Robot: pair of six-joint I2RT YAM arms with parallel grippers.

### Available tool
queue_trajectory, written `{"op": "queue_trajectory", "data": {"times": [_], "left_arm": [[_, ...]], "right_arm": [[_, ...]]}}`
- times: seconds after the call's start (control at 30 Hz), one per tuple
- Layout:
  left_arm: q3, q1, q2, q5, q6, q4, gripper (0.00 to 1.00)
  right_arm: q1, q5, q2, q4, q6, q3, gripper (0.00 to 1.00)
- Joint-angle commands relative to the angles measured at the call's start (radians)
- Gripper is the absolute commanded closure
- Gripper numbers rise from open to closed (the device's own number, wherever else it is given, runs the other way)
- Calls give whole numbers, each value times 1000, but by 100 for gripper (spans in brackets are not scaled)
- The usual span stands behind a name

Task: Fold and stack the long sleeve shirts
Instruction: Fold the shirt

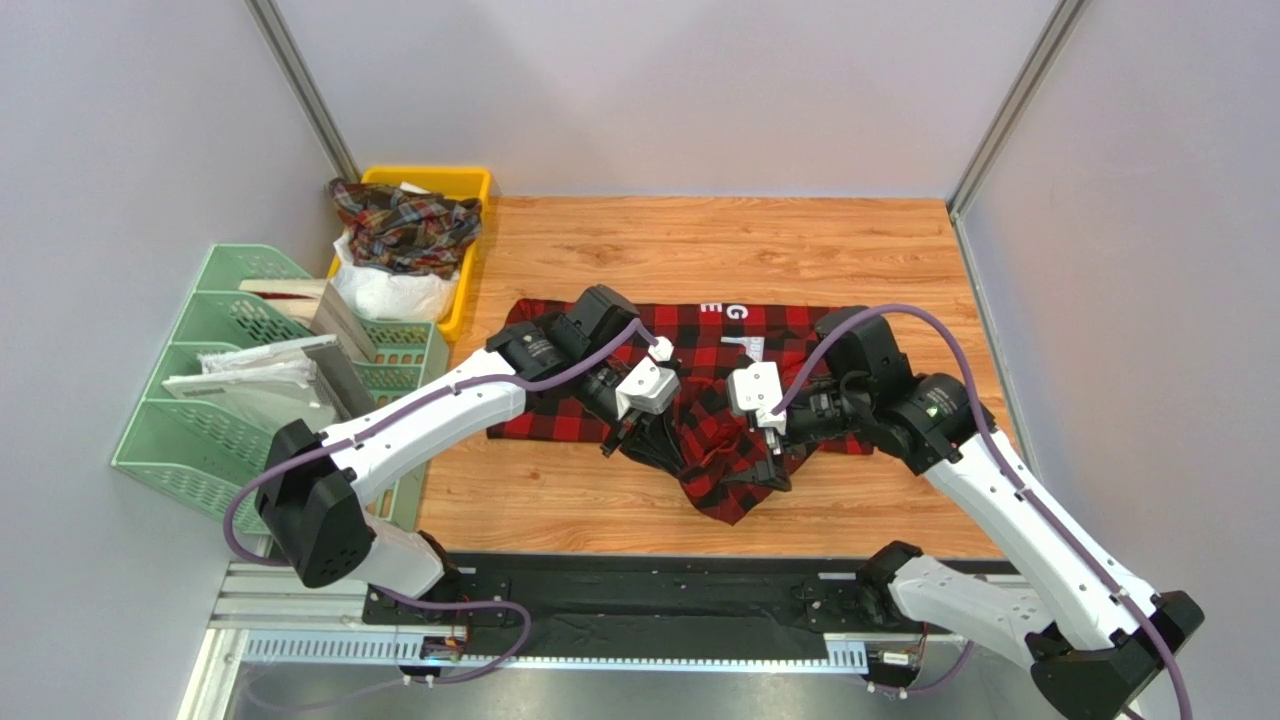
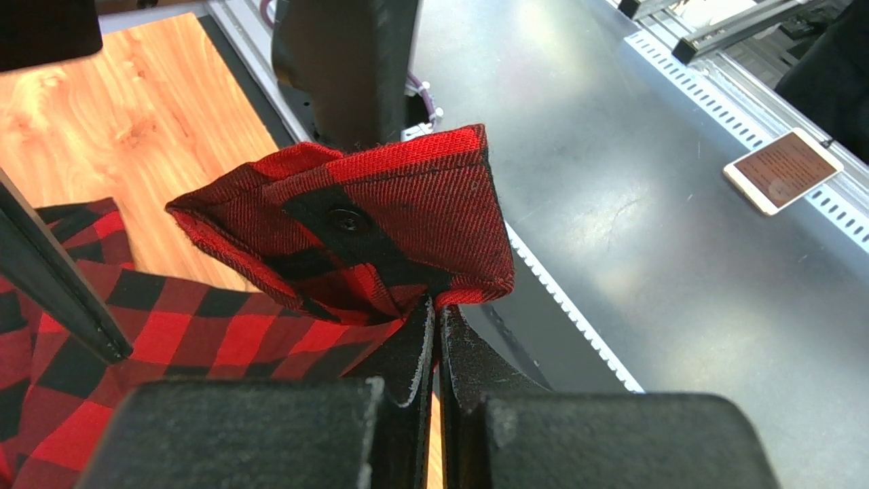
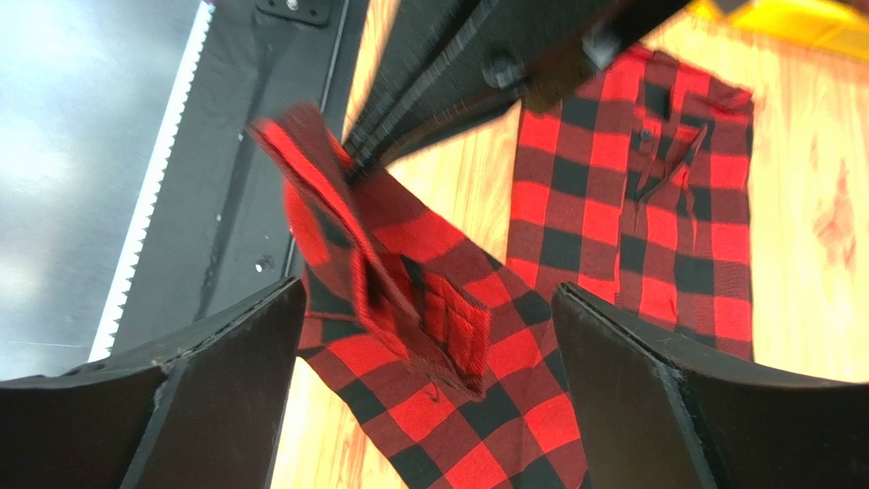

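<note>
Robot lab cell: grey partition walls point(image 1: 676, 90), aluminium posts point(image 1: 302, 83), wooden tabletop point(image 1: 721, 240), slotted mounting rail point(image 1: 631, 654)

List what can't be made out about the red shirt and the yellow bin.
- Top view: left arm and right arm cover the red buffalo-check shirt's middle; folds there hidden.
- Left wrist view: left gripper pinches the cuff; frame edge cuts off the rest.
- Right wrist view: the cuff is motion-blurred.
- Top view: plaid bundle in the yellow bin; shirt count unclear.

Red-and-black buffalo check shirt point(image 1: 729, 473) is laid across wooden table point(image 1: 601, 510), one buttoned cuff point(image 2: 357, 229) lifted; darker plaid shirt point(image 1: 403, 222) is heaped in yellow bin point(image 1: 428, 176)
</note>
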Motion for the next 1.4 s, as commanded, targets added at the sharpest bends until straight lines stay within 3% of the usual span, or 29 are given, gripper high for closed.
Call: {"op": "queue_trajectory", "data": {"times": [0.0,0.13,0.3,0.33,0.37,0.5,0.67,0.73,0.77,0.8,0.93,1.07,1.3,1.37], "left_arm": [[40,-3,-14,62,128,-52,100],[41,-3,-21,52,142,-54,100],[46,-3,-27,39,134,-45,100],[44,-4,-28,34,122,-34,100],[40,-1,-31,19,82,-16,99],[26,7,-68,-59,9,33,67],[-92,127,-217,-271,-273,228,46],[-108,167,-281,-326,-310,241,19],[-115,195,-301,-398,-324,239,17],[-115,206,-319,-441,-338,233,6],[-108,258,-416,-615,-412,207,1],[-114,286,-471,-765,-502,181,1],[-155,312,-550,-853,-588,167,1],[-174,313,-571,-863,-590,164,1]], "right_arm": [[7,19,-10,91,35,-42,12],[21,13,-15,64,84,-37,25],[41,10,-50,108,188,-25,56],[44,2,-47,111,203,-14,66],[45,-2,-44,107,223,7,99],[45,132,-30,41,253,67,100],[-4,313,34,-169,70,204,100],[-60,369,87,-267,3,306,100],[-85,382,117,-300,-67,349,100],[-116,381,187,-329,-97,389,100],[-295,386,364,-461,-273,596,100],[-386,424,529,-467,-399,804,100],[-485,470,835,-406,-450,1183,100],[-499,493,891,-374,-448,1227,100]]}}
